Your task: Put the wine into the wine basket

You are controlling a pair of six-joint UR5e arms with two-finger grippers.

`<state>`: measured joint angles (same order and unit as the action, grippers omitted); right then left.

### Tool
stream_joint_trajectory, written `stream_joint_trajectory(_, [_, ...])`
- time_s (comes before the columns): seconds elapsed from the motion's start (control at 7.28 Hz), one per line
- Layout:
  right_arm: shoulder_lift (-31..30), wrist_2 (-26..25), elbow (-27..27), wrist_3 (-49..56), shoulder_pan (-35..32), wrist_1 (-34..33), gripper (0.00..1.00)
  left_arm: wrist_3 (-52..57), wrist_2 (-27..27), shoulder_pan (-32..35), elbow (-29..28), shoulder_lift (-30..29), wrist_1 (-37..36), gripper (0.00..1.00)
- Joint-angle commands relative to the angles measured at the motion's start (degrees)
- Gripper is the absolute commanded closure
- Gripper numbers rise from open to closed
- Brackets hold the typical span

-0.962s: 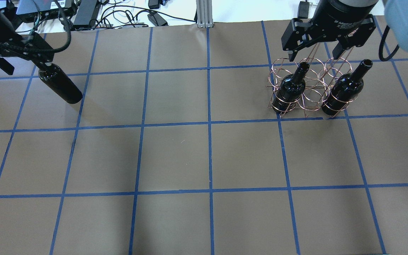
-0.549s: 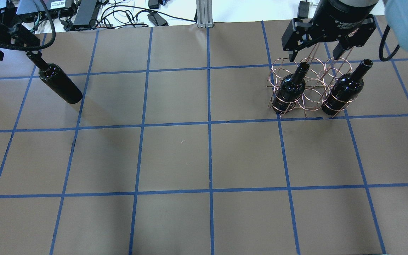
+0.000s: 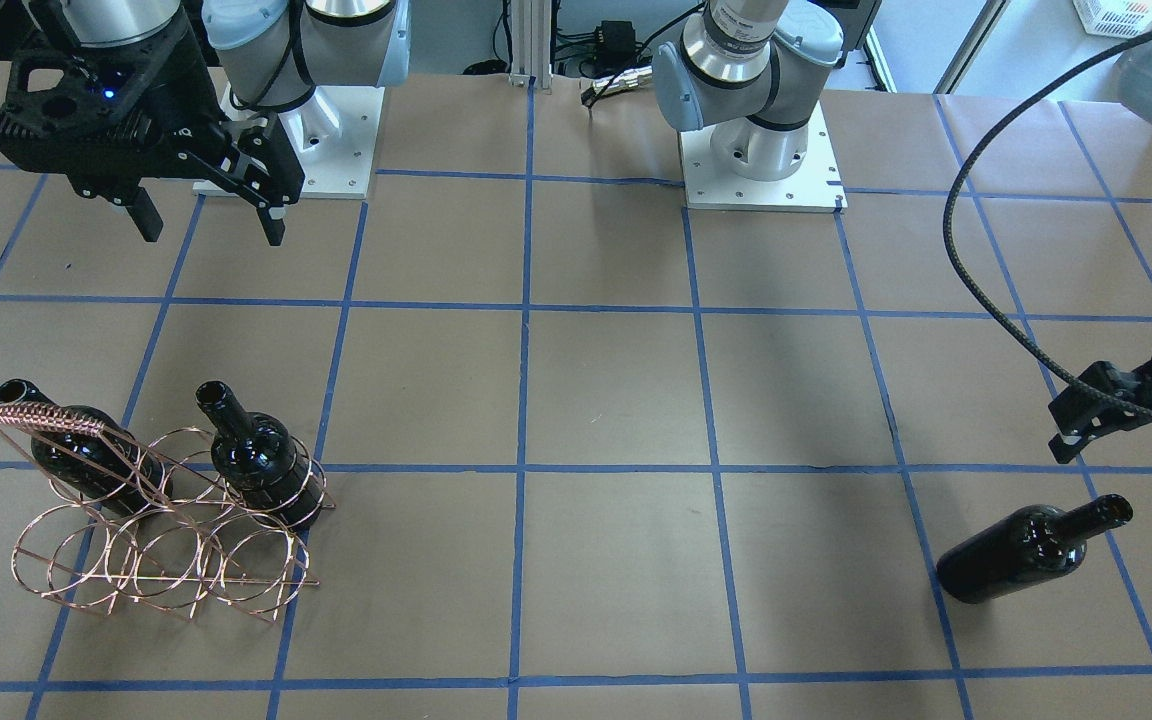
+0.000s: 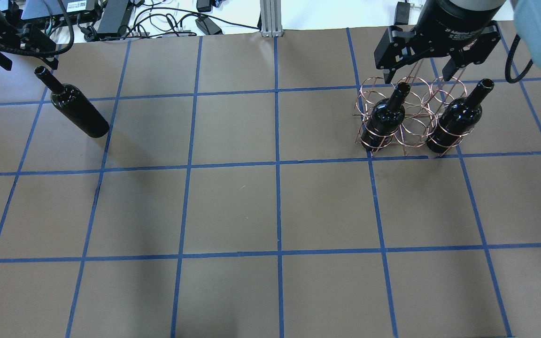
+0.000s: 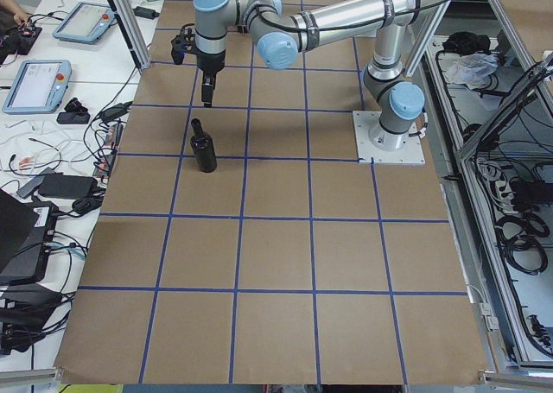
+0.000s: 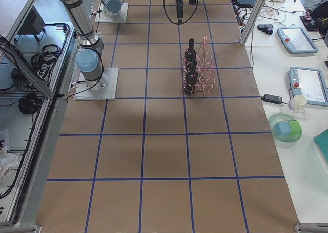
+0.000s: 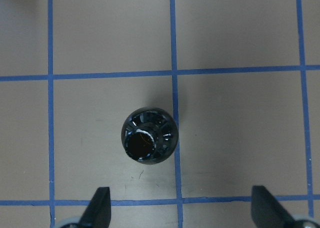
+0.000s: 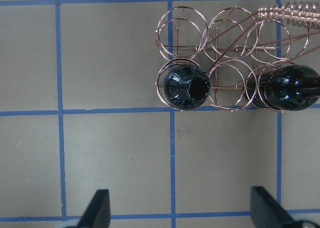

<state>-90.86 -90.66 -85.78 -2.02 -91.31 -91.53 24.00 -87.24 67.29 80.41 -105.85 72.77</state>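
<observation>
Brown table (image 4: 233, 206) holds wine basket (image 4: 413, 123) & 1 upright wine (image 4: 79, 112), well apart.

The wine (image 4: 75, 110) is glossy near-black; the wine basket (image 4: 406, 117) is copper rose-gold wire; its two bottles (image 4: 385, 119) are equally black; the brown table (image 4: 233, 206) carries a blue tape grid (image 4: 278, 206)

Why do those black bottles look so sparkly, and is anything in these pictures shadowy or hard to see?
Left wrist view: the lone bottle shows small white glints around its mouth. Right wrist view: similar glints on the racked bottle in the wine basket. Overhead view: only soft, faint shadows on the table. Exterior right view: the basket's thin wires are too small to see clearly.
</observation>
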Motion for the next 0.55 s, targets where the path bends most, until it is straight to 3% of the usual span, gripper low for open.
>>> stream_joint_trajectory(0.0, [0.07,-0.04,0.0,0.0,-0.01,0.04,0.0,2.1,0.23,-0.93,-0.08,-3.29,-2.2,0.0])
stream_joint_trajectory(0.41, [0.07,0.05,0.0,0.0,-0.01,0.04,0.0,2.81,1.36,-0.93,-0.08,-7.08,-6.32,0.0])
